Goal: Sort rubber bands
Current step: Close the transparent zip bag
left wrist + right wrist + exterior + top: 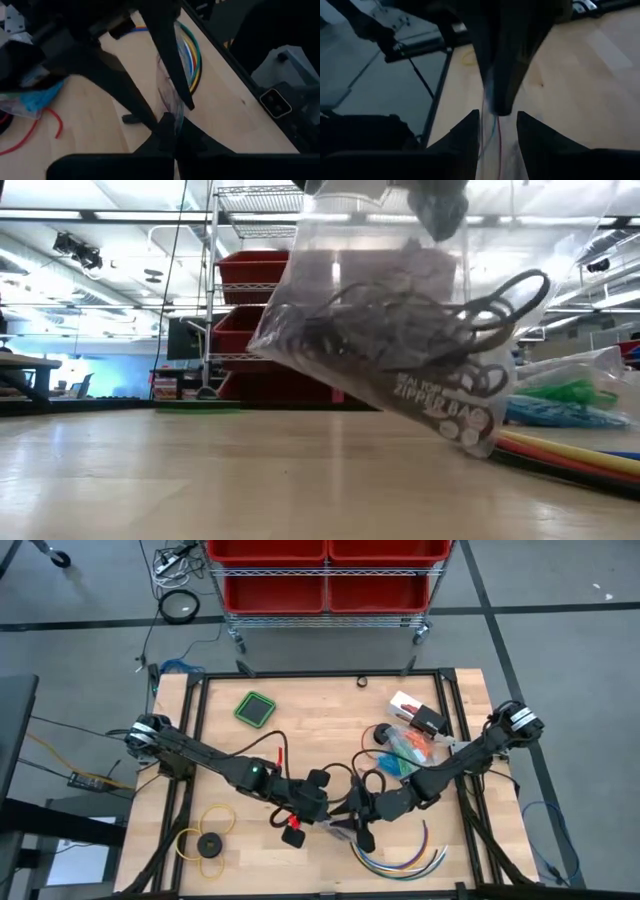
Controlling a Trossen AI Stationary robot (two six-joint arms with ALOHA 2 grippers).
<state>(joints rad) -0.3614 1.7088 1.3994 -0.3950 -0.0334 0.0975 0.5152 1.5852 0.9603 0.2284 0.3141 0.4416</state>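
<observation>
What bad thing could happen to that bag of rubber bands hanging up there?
The left gripper alone pinches the clear bag by its edge, and the right gripper is open beside it. The bag hangs tilted above the table, so it might slip out and drop. If its top is open, which I cannot see, the dark rubber bands could spill.

A bag (400,340) with rubber bands (400,320) in it hangs above the table (200,480), cables (400,858) behind and right of it.

Green pad (255,708), yellow ring (205,830) (w/ black disc)
</observation>
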